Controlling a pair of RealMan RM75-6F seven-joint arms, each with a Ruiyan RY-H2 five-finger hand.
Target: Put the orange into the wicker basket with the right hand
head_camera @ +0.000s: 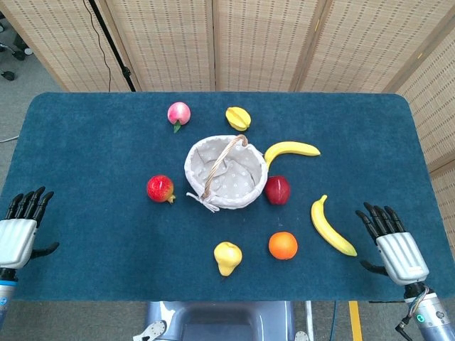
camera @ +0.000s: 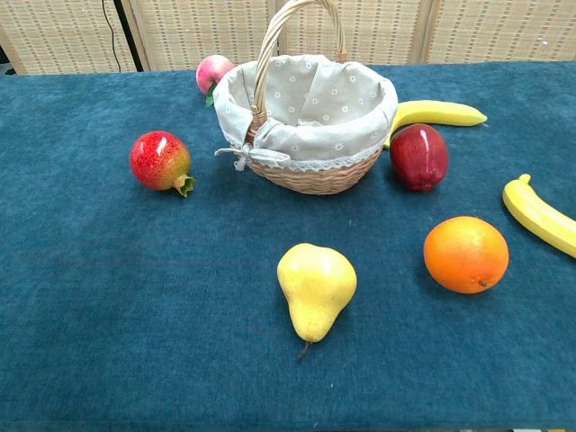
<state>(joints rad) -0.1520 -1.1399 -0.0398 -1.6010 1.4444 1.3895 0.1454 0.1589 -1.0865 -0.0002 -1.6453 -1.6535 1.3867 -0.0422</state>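
The orange (head_camera: 283, 245) (camera: 466, 255) lies on the blue table near its front edge, right of centre. Behind it and to the left stands the wicker basket (head_camera: 226, 172) (camera: 306, 112) with a pale cloth lining and an upright handle; nothing shows inside it. My right hand (head_camera: 392, 243) hovers open at the table's front right, fingers apart, well to the right of the orange with a banana between them. At the front left edge, my left hand (head_camera: 20, 227) is open and holds nothing. Neither hand shows in the chest view.
Around the basket lie a pomegranate (head_camera: 161, 189), a peach (head_camera: 178, 113), a starfruit (head_camera: 238, 117), a dark red apple (head_camera: 277, 190) and a banana (head_camera: 291, 150). A second banana (head_camera: 330, 226) lies right of the orange; a yellow pear (head_camera: 227, 256) lies left of it.
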